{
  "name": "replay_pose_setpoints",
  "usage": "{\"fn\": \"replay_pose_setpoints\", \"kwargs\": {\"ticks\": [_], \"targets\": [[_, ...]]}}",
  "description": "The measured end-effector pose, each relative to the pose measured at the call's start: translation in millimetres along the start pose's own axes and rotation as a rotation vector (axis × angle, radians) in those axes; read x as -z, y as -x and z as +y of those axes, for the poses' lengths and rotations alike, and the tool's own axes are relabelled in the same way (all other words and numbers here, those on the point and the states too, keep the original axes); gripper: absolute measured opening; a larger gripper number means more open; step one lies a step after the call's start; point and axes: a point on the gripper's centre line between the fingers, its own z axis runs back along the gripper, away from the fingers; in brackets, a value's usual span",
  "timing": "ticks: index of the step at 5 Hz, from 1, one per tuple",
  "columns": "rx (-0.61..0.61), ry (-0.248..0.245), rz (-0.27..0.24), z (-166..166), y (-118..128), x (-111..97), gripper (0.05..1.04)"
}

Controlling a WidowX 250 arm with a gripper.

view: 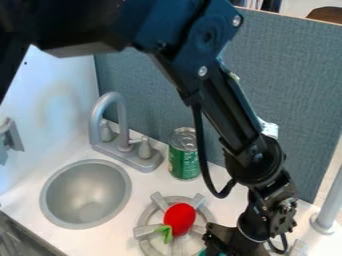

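Observation:
The black gripper (212,248) hangs low at the bottom edge, right of centre, partly cut off by the frame. A bit of green shows beside it at the bottom edge; what it belongs to cannot be told. Just left of the gripper, a red toy vegetable (180,219) with a green stem lies on the grey stove burner (147,213), its stem toward the lower left. A gap separates the red toy from the gripper.
Left of the burner is a round grey sink (85,194), with a grey faucet (125,131) behind it. A green can (184,154) stands behind the burner, near the blue-grey partition (294,95). A grey post (332,200) rises at the right.

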Motion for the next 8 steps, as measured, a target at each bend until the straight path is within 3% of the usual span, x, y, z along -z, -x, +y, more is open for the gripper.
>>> {"fn": "replay_pose_setpoints", "kwargs": {"ticks": [1,3,4,5,6,7,8], "targets": [[0.009,0.009,0.002,-3,-3,1,0.961],[-0.012,0.008,0.021,4,-3,6,0.389],[-0.020,0.007,0.053,13,1,9,0.175],[0.022,-0.003,0.106,27,14,11,0.104],[0.054,-0.018,0.142,42,29,-1,0.100],[0.058,0.016,0.113,69,38,-36,0.100],[-0.004,0.014,0.125,108,43,-39,0.100]]}}
